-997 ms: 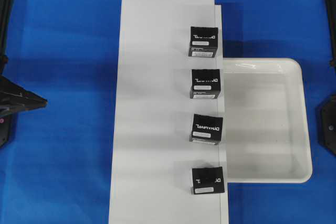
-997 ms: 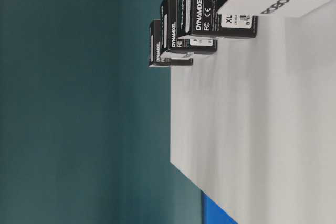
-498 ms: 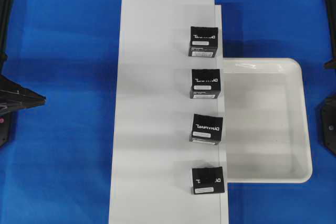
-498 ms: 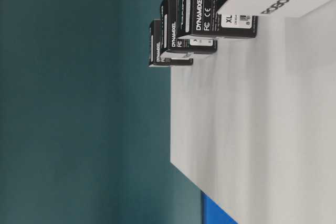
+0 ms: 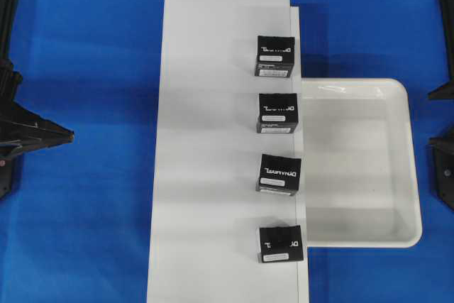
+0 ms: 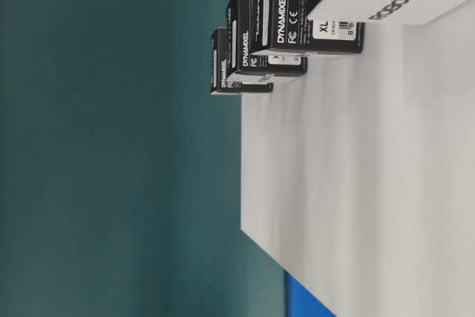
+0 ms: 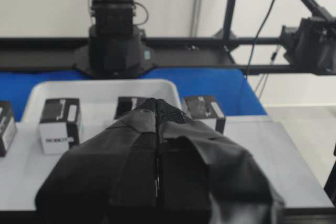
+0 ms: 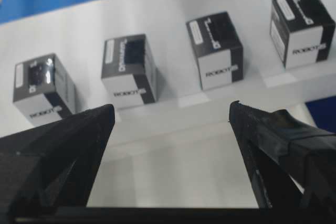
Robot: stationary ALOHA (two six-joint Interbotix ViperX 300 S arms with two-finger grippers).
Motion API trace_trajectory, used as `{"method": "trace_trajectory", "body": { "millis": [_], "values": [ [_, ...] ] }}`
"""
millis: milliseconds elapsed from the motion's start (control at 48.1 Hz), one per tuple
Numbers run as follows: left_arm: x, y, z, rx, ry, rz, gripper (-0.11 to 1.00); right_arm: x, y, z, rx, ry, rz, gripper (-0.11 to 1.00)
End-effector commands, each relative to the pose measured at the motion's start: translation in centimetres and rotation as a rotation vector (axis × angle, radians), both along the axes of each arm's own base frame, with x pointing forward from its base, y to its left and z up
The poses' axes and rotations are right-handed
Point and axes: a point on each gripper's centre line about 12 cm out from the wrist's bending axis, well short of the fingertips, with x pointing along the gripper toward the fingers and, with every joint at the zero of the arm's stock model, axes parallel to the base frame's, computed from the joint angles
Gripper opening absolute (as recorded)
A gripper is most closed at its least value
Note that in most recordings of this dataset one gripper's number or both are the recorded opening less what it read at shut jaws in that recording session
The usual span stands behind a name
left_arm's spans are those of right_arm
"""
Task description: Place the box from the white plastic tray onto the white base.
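Note:
The box point(image 5: 279, 243), small and black with a white label strip and a lettered top, stands on the white base point(image 5: 213, 140) at its near right edge. It is the leftmost box in the right wrist view point(image 8: 42, 90) and the rightmost in the left wrist view point(image 7: 205, 109). The white plastic tray point(image 5: 358, 164) lies against the base's right side and holds nothing. My left gripper point(image 5: 67, 134) is shut and empty at the far left point(image 7: 157, 106). My right gripper point(image 5: 435, 118) is open and empty at the tray's far right point(image 8: 170, 114).
Three black boxes with large white lettering point(image 5: 274, 55), point(image 5: 277, 112), point(image 5: 279, 173) stand in a row along the base's right edge, above the near box. Blue table cloth point(image 5: 92, 196) surrounds the base. The table-level view shows the base point(image 6: 356, 183) and the boxes sideways.
My left gripper has moved a little to the right, toward the base. My right gripper has shifted slightly at the right edge. The boxes have not moved.

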Motion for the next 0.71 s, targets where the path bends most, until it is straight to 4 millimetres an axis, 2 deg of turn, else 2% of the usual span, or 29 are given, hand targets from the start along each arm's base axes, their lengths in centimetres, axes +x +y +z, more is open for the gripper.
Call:
{"method": "trace_trajectory", "body": {
  "millis": [0, 228, 685],
  "values": [
    [0.2, 0.0, 0.6, 0.004, -0.017, 0.000, -0.07, 0.1, 0.0, 0.4, -0.001, -0.027, 0.002, 0.99],
    [0.2, -0.1, 0.0, -0.017, 0.000, -0.003, -0.07, 0.4, 0.2, 1.6, -0.010, -0.134, 0.024, 0.99],
    [0.1, 0.0, -0.2, -0.046, 0.006, -0.004, -0.07, 0.6, 0.3, 1.6, -0.038, -0.141, 0.034, 0.99]
  ]
}}
